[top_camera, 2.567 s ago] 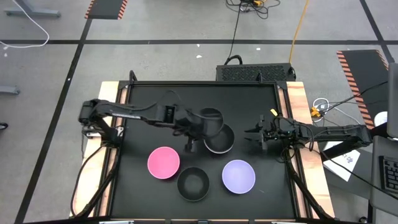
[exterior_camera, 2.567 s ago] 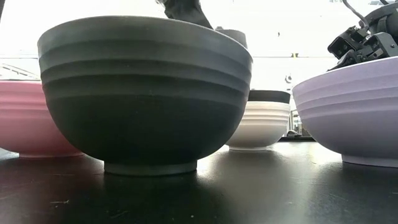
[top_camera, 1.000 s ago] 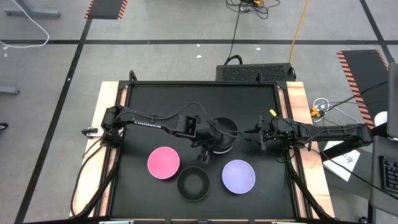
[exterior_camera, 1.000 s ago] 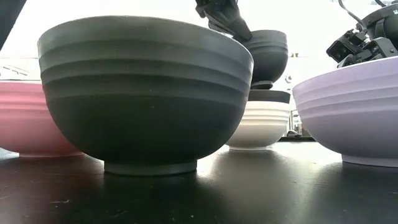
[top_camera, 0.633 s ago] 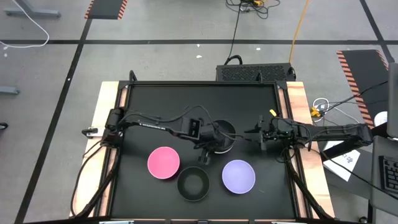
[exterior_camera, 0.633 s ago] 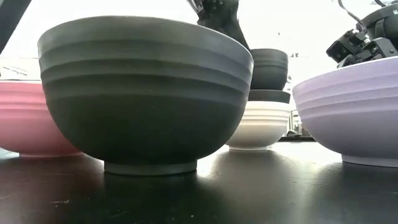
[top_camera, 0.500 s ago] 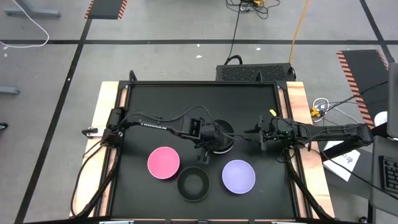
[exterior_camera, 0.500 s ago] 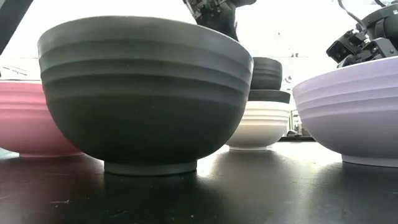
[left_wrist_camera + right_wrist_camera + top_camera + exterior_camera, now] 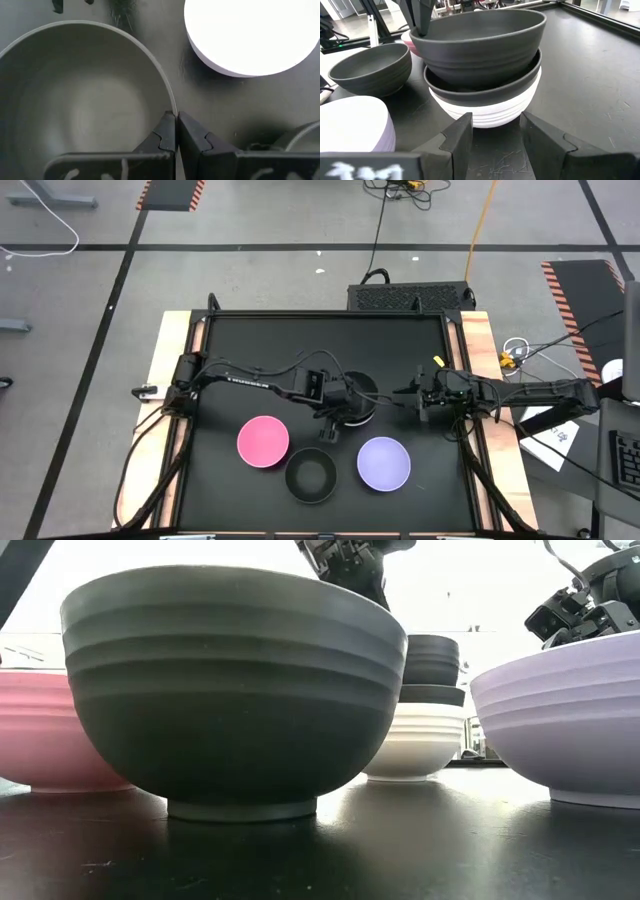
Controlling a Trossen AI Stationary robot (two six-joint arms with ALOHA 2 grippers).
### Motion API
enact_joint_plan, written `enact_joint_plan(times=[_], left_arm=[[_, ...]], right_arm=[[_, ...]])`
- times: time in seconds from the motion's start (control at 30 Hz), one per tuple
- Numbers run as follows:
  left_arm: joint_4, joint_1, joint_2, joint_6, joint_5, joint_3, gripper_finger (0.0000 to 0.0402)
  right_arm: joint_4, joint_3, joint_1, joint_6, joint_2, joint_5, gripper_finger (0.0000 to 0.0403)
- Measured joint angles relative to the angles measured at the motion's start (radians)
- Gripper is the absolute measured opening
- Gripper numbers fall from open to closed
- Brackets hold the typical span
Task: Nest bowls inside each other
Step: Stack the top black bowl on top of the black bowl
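Over the last seconds the left gripper [image 9: 176, 131] had carried a black bowl [image 9: 479, 42] from the far middle of the table [image 9: 230, 340] across to the white bowl [image 9: 490, 111], which already held a second black bowl [image 9: 485, 85], and had been lowering it; a second before, it hung clearly above the pair, and at this moment it sat down into the upper black rim, though in the right wrist view it seemed not fully seated, riding a little high. The left gripper's fingers [image 9: 165, 134] were pinched narrowly on that top bowl's rim, one inside and one outside the wall, so release had not yet happened. By my reading this made a stack of three near the middle of the table, with three bowls left to nest: the pink bowl [image 9: 263, 441], the lone black bowl [image 9: 311, 475] and the lavender bowl [image 9: 384, 462], all standing apart along the near side. The right gripper [image 9: 491, 131] waited at the right side of the table, just beside the stack and facing it, its fingers spread wide and empty; it had not shifted through these seconds. As for writing, pale marks showed on the left gripper body in the left wrist view and on the right gripper body in the right wrist view, but I could not read either; a small pale label on the left arm [image 9: 235, 379] in the high view was likewise too small to make out. No brand showed on any bowl.
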Motion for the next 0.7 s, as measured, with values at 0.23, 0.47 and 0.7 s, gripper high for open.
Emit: enact_joint_plan(times=[0.23, 0.47, 0.7], left_arm=[[0.057, 0.000, 0.000, -0.005, 0.000, -0.043, 0.0004], [0.075, 0.002, 0.000, -0.004, 0.004, -0.051, 0.0004], [0.065, 0.001, 0.054, -0.014, 0.006, -0.051, 0.0004]], right_arm=[[0.000, 0.000, 0.000, -0.004, 0.000, 0.000, 0.0157], [0.000, 0.000, 0.000, -0.004, 0.000, 0.000, 0.0157], [0.000, 0.000, 0.000, -0.004, 0.000, 0.000, 0.0157]])
